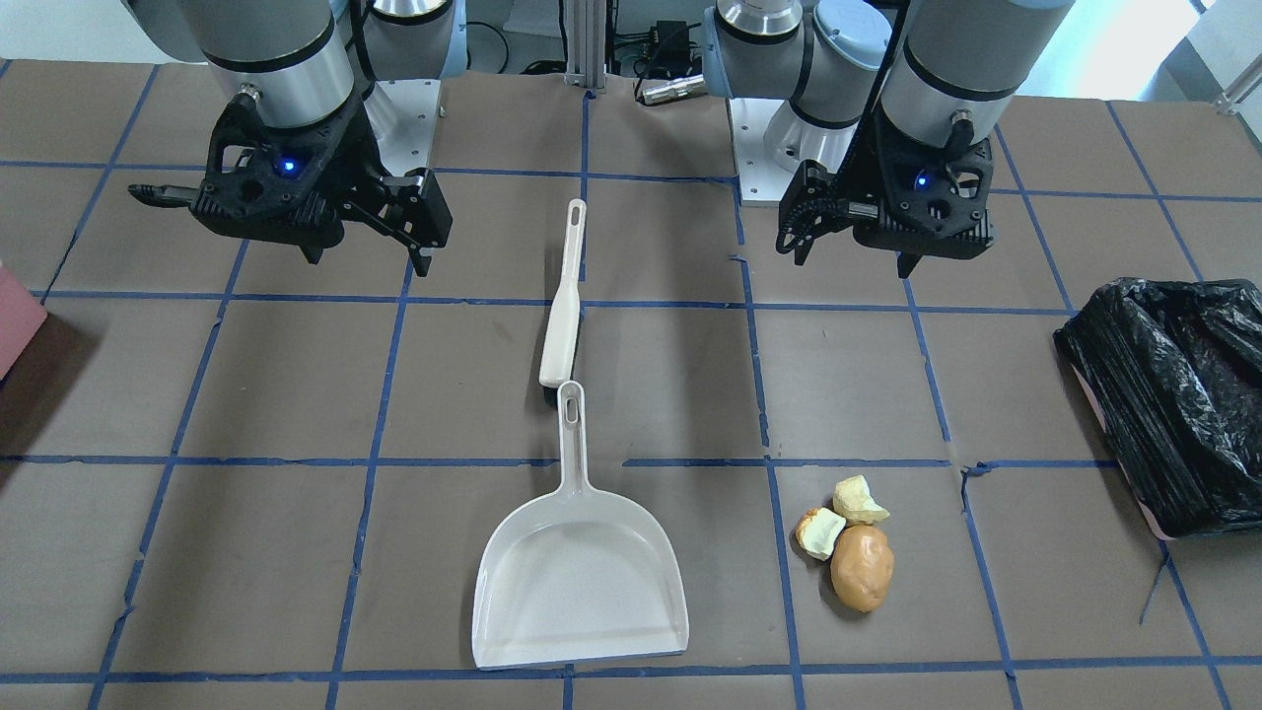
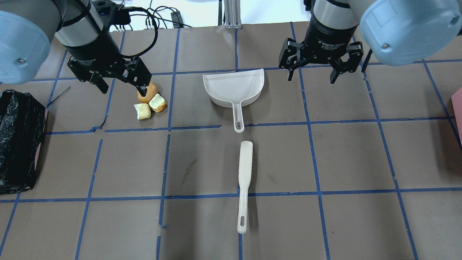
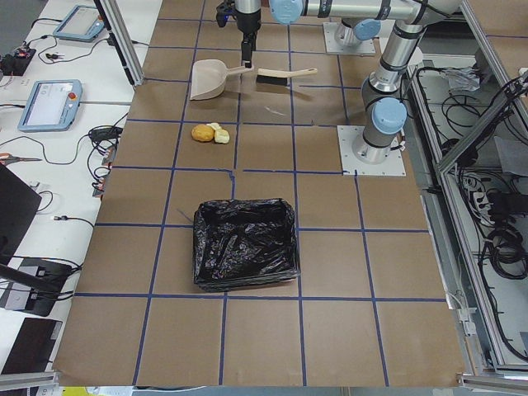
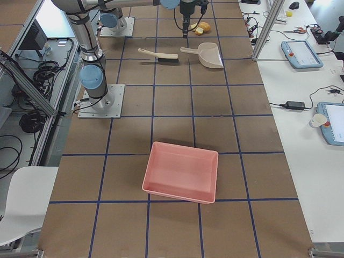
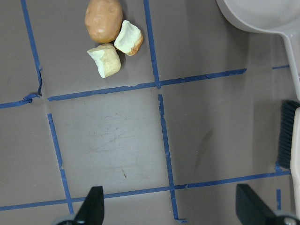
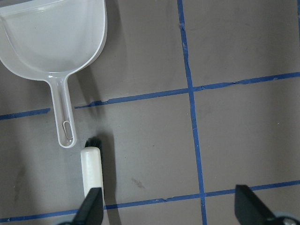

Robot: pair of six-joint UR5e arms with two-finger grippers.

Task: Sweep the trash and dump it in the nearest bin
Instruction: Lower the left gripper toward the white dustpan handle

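Note:
The trash is an orange-brown potato-shaped lump [image 1: 862, 580] with two pale chunks [image 1: 819, 532] touching it, and it lies on the table. It also shows in the left wrist view [image 5: 103, 19]. The white dustpan [image 1: 580, 582] lies flat to one side of the trash, and the white brush [image 1: 564, 306] lies in line with its handle. The bin [image 1: 1173, 385] with the black bag stands at the table's end on my left. My left gripper [image 2: 122, 85] hovers open and empty to one side of the trash. My right gripper [image 2: 311, 77] hovers open and empty beside the dustpan [image 2: 234, 87].
A bare pink tray [image 4: 181, 171] sits at the table's end on my right. The table is brown with a grid of blue tape lines. The brush [image 2: 245, 180] lies near the middle, with its bristle end toward the dustpan handle.

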